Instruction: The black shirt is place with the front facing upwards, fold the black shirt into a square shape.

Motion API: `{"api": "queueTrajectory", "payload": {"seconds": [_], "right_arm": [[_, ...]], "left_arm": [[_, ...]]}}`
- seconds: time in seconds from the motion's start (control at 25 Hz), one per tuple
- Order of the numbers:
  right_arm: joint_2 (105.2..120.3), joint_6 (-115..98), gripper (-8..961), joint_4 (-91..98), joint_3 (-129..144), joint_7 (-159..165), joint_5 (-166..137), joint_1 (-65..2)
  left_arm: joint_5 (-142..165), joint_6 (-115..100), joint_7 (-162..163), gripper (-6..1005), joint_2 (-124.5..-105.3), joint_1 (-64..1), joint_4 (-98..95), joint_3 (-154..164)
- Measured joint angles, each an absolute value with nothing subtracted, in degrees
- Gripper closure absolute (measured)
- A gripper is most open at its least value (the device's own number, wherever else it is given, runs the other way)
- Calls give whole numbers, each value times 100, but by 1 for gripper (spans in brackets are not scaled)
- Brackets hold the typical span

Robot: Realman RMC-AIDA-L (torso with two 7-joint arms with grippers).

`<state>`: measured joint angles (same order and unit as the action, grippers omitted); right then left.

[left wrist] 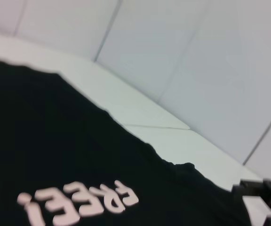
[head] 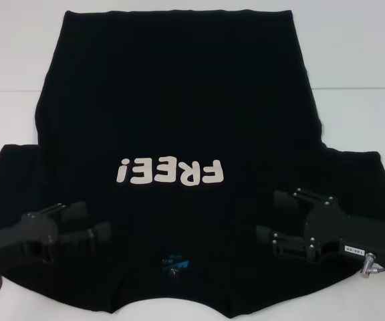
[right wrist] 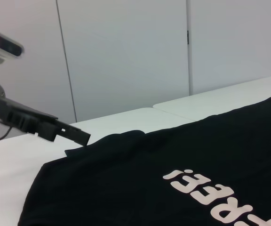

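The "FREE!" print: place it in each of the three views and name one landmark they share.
Head view: "FREE!" print at picture centre, upside down on the black shirt.
Left wrist view: low and left.
Right wrist view: lower right corner.
Shared landmark: the white table beyond the shirt.

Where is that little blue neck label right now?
In the head view the blue neck label lies on the black shirt, near the robot, below the "FREE!" print, between the left gripper and right gripper.

Both grippers hover low over the black shirt (head: 179, 120) — the left gripper (head: 93, 223) near its left sleeve, the right gripper (head: 273, 215) near its right sleeve — fingers spread, pointing inward.
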<state>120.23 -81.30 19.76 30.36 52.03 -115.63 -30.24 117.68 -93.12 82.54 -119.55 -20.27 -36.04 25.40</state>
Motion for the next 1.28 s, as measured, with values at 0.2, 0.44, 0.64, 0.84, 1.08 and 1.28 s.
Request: {"api": "queueTrajectory", "payload": {"seconds": [0.2,0.44,0.64,0.84,1.08,1.28], "right_arm": [[12024,-8158,120,1972,3035,5204,-11559,-3010],[12018,-8153,121,1916,3041,5207,-11558,-3022],[12014,-8140,121,1907,3041,5228,-11562,-3033],[12014,-8133,121,1907,3041,5248,-11565,-3023],[12021,-8139,121,1907,3041,5254,-11585,-2994],[12023,-8175,122,1907,3041,5255,-11594,-2975]], "left_arm": [[11841,-9623,10065,75,-11574,-2139,-3524,2480],[11864,-9554,12231,79,-11156,-2232,-3559,2369],[12004,-9217,13570,83,-10887,-2251,-3544,2356],[12381,-8950,14202,86,-10710,-2291,-3493,2187],[12881,-8469,14527,91,-10615,-2301,-3444,1904],[13080,-8249,14701,94,-10571,-2293,-3425,1728]]}}
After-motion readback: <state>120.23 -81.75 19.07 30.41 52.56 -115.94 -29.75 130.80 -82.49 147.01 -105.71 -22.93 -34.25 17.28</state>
